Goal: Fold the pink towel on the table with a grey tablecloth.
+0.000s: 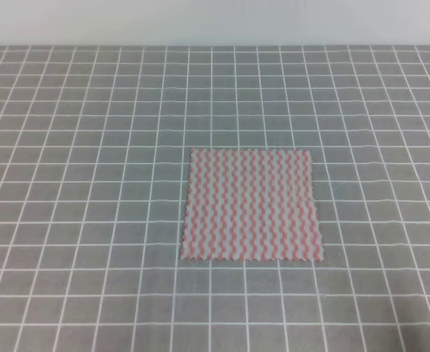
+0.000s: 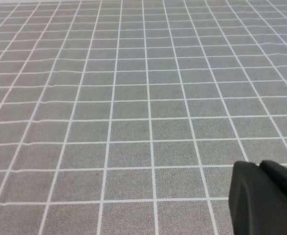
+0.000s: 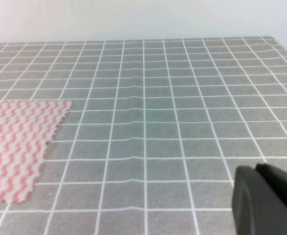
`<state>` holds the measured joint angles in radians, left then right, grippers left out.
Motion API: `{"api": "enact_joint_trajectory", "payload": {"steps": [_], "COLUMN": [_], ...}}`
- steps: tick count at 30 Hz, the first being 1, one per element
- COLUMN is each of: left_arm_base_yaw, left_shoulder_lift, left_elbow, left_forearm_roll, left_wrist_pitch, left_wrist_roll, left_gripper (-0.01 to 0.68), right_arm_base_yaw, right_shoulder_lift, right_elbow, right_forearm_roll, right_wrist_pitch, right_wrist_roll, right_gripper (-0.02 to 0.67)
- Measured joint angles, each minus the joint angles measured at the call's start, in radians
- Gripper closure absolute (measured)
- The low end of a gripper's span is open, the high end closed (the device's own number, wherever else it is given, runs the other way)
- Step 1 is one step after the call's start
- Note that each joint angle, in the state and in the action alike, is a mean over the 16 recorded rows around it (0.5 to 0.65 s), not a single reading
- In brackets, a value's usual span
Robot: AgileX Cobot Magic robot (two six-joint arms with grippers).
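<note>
The pink towel (image 1: 251,204) lies flat and unfolded, a little right of the middle of the table with a grey tablecloth (image 1: 90,147). Its zigzag stripes run front to back and all of its corners rest on the cloth. The right wrist view catches the towel's right part (image 3: 16,147) at the left edge. Neither gripper appears in the exterior high view. A black piece of my left gripper (image 2: 265,198) shows at the lower right of the left wrist view, over bare grid cloth. A like piece of my right gripper (image 3: 265,200) sits well right of the towel.
A white wall (image 1: 215,22) rises behind the table's far edge. Slight ripples cross the tablecloth (image 3: 143,117) in the right wrist view. The table's right far corner (image 3: 270,38) shows there too.
</note>
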<state>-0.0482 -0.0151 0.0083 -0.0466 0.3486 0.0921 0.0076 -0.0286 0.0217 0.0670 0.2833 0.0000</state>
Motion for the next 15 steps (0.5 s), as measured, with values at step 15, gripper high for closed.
{"api": "enact_joint_trajectory", "payload": {"steps": [15], "left_arm_base_yaw": [0.000], "left_shoulder_lift": [-0.003], "left_elbow": [0.002], "left_forearm_roll": [0.000], "left_wrist_pitch": [-0.002], "left_wrist_roll": [0.000], "left_gripper": [0.675], "right_arm_base_yaw": [0.000], "right_shoulder_lift": [0.008], "right_elbow": [-0.008], "right_forearm_roll": [0.000], "right_wrist_pitch": [0.000], "right_wrist_roll": [0.000], "right_gripper": [0.666]}}
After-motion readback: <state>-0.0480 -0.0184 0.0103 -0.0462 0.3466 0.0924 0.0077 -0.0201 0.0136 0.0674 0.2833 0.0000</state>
